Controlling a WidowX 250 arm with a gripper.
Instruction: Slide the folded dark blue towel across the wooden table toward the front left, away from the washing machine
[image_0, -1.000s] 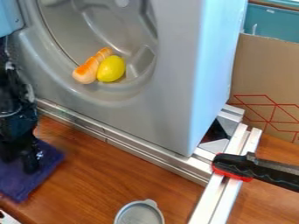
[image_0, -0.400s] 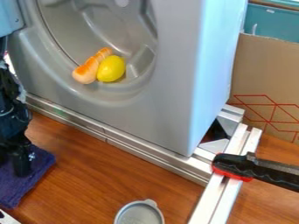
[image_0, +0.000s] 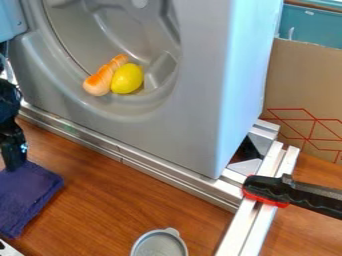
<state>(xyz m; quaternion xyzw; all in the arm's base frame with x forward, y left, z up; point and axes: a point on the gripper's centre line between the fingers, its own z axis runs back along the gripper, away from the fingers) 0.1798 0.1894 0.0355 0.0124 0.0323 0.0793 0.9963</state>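
Observation:
At the left edge, my gripper (image_0: 13, 152) hangs low, right at the upper edge of a dark purple cloth (image_0: 28, 192). Whether it grips the cloth or only rests near it, I cannot tell. The cloth lies on the wooden table (image_0: 133, 200). Higher up, inside the grey drum (image_0: 80, 37) of a toy washing machine, a yellow lemon-like toy (image_0: 127, 79) lies against an orange and pale, long toy (image_0: 98, 82).
Metal rails (image_0: 170, 179) run along the machine's base, with another pair slanting to the front. A black and red clamp (image_0: 270, 191) sits on them at right. A grey round lid (image_0: 159, 244) lies at the front edge. Behind stands a cardboard box (image_0: 304, 80).
My gripper has moved left and slightly up. The cloth has shifted a little left and toward the front, and more of it is uncovered. Both toys in the drum have stayed put.

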